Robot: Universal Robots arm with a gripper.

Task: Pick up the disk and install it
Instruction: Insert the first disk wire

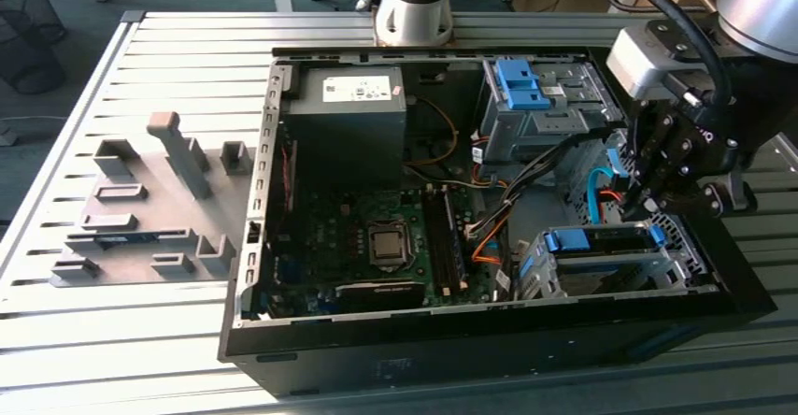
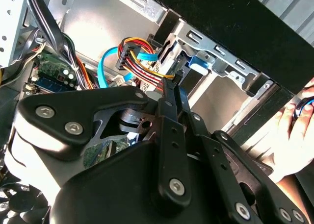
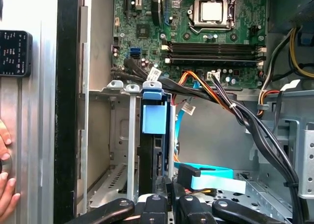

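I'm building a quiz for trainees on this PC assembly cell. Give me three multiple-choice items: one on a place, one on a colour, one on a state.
1. The tool hangs over: A the grey fixture blocks; B the drive cage; C the power supply.
2. The frame of the disk is: A red; B blue; C green.
3. The computer case is: A open; B closed; C upside down.
B, it is above the cage at the exterior view's right; B, blue plastic shows in the cage slot; A, the motherboard lies bare.
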